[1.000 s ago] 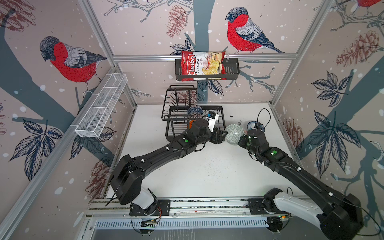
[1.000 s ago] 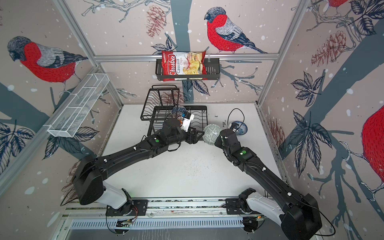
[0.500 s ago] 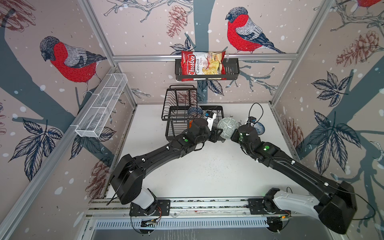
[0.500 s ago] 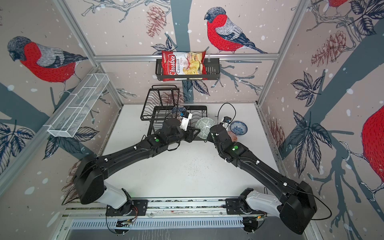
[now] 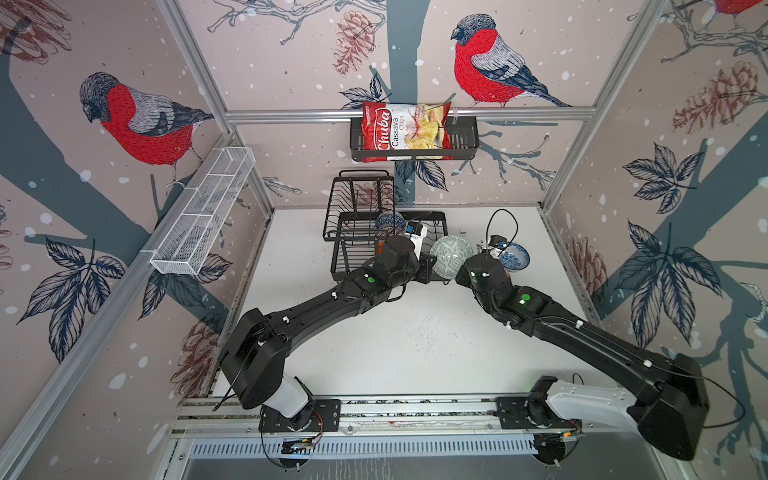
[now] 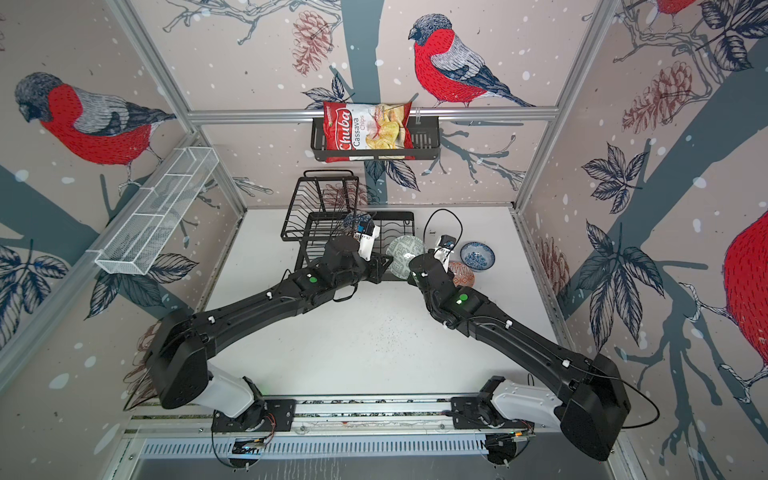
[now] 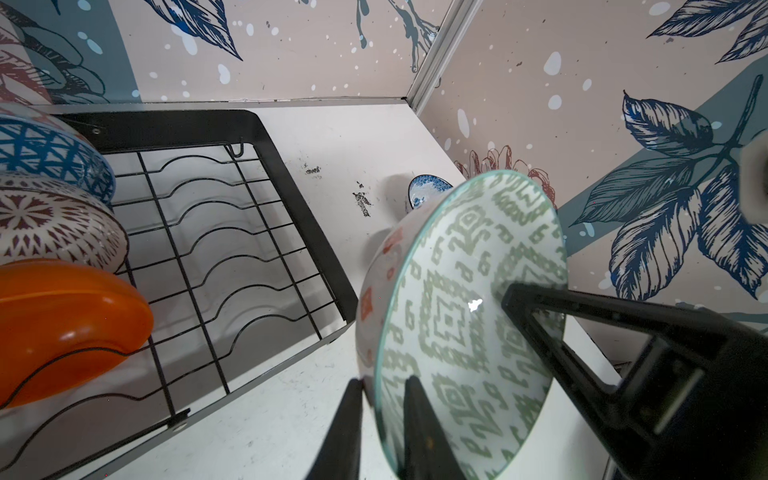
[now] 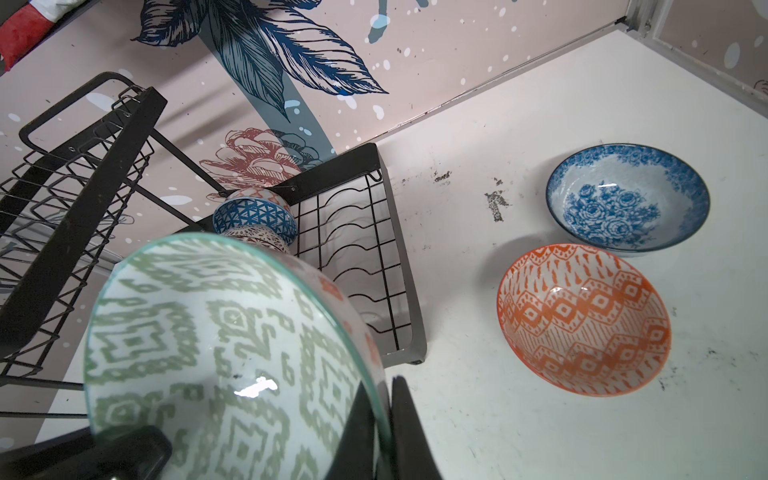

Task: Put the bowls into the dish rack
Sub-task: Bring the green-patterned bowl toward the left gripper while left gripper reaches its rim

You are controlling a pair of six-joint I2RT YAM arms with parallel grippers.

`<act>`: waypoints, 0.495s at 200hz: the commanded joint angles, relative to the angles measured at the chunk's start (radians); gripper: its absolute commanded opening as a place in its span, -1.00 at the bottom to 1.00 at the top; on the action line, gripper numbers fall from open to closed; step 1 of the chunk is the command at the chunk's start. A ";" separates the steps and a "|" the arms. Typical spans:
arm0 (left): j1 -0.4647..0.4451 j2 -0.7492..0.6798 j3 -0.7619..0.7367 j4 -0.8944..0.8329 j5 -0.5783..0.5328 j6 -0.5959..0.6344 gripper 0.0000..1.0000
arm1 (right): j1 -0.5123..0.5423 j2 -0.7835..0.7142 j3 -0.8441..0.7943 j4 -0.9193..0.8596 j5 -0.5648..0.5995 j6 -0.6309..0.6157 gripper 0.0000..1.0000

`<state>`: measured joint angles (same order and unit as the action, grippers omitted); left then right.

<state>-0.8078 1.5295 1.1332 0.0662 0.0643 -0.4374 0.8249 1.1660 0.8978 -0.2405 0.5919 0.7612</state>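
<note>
Two grippers share one bowl here: the left gripper [image 7: 382,380] is closing its fingers around the rim of the grey-green bowl [image 7: 465,299], and the right gripper [image 8: 384,386] pinches the same rim further round. The bowl hangs on edge in the air, just beside the open end of the dish rack [image 7: 297,208]. We read this as a handover. We would let the right jaws release only once the left grip is firm, since a glossy rim can slip, then carry the bowl on edge into a free wavy slot near the plain orange bowl [image 7: 62,320]. The white table [image 8: 498,395] looks smooth and scuffed; the floral bowl [image 8: 627,199] and the orange-white bowl [image 8: 582,316] sit upright on it. Bird-print walls [image 5: 124,208] close in around the table, so we would keep swings short.
</note>
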 commanded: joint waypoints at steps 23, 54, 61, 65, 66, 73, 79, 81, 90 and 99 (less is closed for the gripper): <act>0.002 -0.005 -0.004 0.070 0.058 0.005 -0.74 | 0.053 -0.002 0.004 0.140 -0.038 -0.028 -0.99; 0.006 -0.007 -0.007 0.073 0.061 0.003 -0.74 | 0.085 -0.008 -0.017 0.185 -0.022 -0.037 -0.98; 0.005 -0.008 -0.008 0.075 0.061 0.002 -0.73 | 0.088 -0.006 -0.016 0.185 -0.021 -0.035 -0.99; 0.006 -0.009 -0.009 0.075 0.061 0.001 -0.72 | 0.090 -0.004 -0.018 0.188 -0.021 -0.034 -0.99; 0.007 -0.009 -0.009 0.075 0.061 0.001 -0.71 | 0.091 -0.004 -0.018 0.189 -0.021 -0.034 -0.99; 0.007 -0.009 -0.010 0.076 0.059 0.000 -0.69 | 0.096 -0.003 -0.023 0.199 -0.022 -0.038 -0.98; 0.008 -0.011 -0.010 0.077 0.060 0.001 -0.71 | 0.103 -0.003 -0.024 0.207 -0.020 -0.039 -0.98; 0.007 -0.011 -0.010 0.077 0.060 0.001 -0.73 | 0.103 -0.002 -0.025 0.209 -0.019 -0.039 -0.98; 0.008 -0.013 -0.012 0.079 0.060 0.001 -0.82 | 0.109 0.001 -0.024 0.213 -0.014 -0.039 -0.99; 0.009 -0.014 -0.012 0.080 0.060 0.002 -0.85 | 0.111 0.005 -0.021 0.208 -0.007 -0.036 -0.99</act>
<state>-0.7963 1.5246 1.1225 0.0692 0.0254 -0.4454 0.9192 1.1637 0.8703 -0.1818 0.6769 0.7349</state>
